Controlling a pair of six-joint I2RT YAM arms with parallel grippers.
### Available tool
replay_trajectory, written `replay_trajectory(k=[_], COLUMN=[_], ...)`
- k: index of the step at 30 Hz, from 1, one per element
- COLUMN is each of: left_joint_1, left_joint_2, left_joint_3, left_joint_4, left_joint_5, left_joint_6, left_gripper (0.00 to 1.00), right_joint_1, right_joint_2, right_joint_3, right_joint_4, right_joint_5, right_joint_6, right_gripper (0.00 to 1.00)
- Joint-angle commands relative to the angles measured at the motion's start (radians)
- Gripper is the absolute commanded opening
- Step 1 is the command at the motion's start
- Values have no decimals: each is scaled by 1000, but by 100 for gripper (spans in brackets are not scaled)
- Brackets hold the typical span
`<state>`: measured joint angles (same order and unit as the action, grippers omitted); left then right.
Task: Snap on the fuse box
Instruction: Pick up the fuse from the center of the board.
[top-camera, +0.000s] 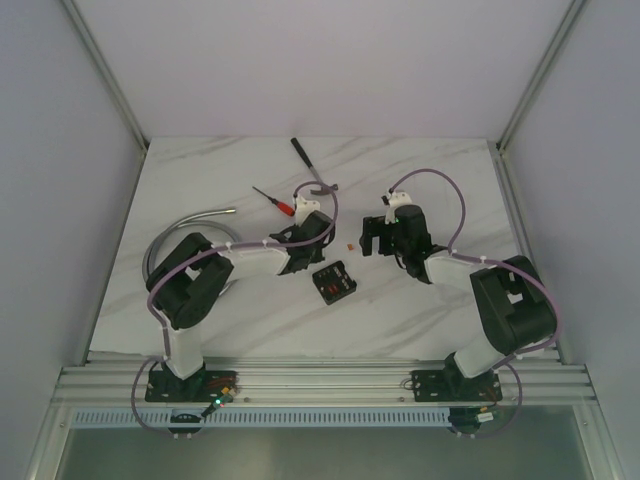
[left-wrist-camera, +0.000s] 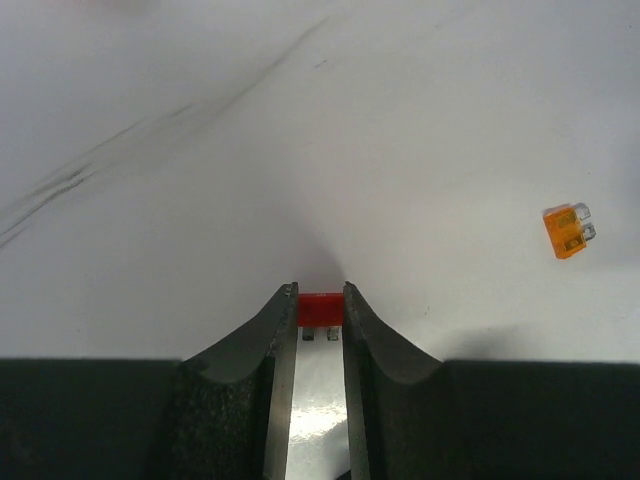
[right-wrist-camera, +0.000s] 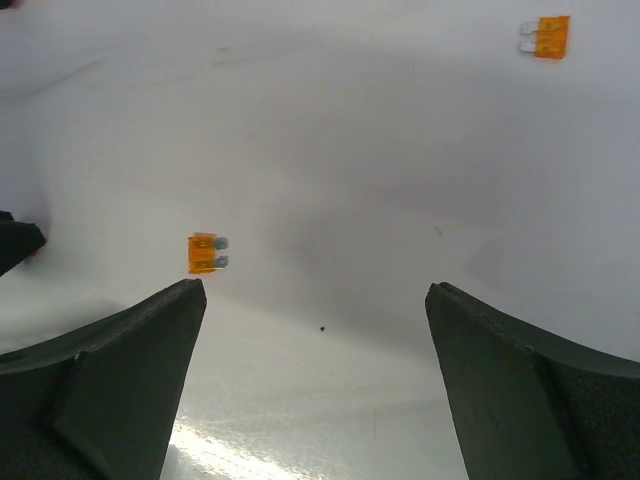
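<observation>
The fuse box (top-camera: 334, 283) is a small black square box with red fuses on its face. It lies on the white table between the two arms and is out of both wrist views. My left gripper (top-camera: 297, 262) is just left of the box. In the left wrist view the left gripper (left-wrist-camera: 320, 300) is shut on a tiny red fuse (left-wrist-camera: 320, 308) at its fingertips, low over the table. My right gripper (top-camera: 374, 246) is open and empty above and right of the box. In the right wrist view it (right-wrist-camera: 315, 295) shows only bare table between its fingers.
A loose orange fuse (top-camera: 349, 246) lies between the grippers, and shows in the left wrist view (left-wrist-camera: 568, 231) and the right wrist view (right-wrist-camera: 205, 253). A second orange fuse (right-wrist-camera: 545, 37) lies farther off. A red-handled screwdriver (top-camera: 272, 200), a black tool (top-camera: 305, 152) and a grey hose (top-camera: 190, 225) lie behind.
</observation>
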<state>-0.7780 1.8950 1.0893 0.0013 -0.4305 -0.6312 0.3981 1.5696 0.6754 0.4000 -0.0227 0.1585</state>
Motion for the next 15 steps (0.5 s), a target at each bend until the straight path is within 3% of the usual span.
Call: replay_trajectory(k=[1, 15], left_joint_1=[17, 57], left_joint_2=[-19, -92], left_joint_3=[7, 23], left_joint_4=[-75, -6], left_joint_5=[54, 51], left_joint_6=[-15, -56], left_gripper=[29, 30], right_joint_1=[-1, 31], right_joint_2=[-22, -36], right_joint_3=[-24, -50], right_joint_4=[72, 231], right_joint_5=[-61, -198], right_joint_6=[31, 104], right_gripper=[100, 100])
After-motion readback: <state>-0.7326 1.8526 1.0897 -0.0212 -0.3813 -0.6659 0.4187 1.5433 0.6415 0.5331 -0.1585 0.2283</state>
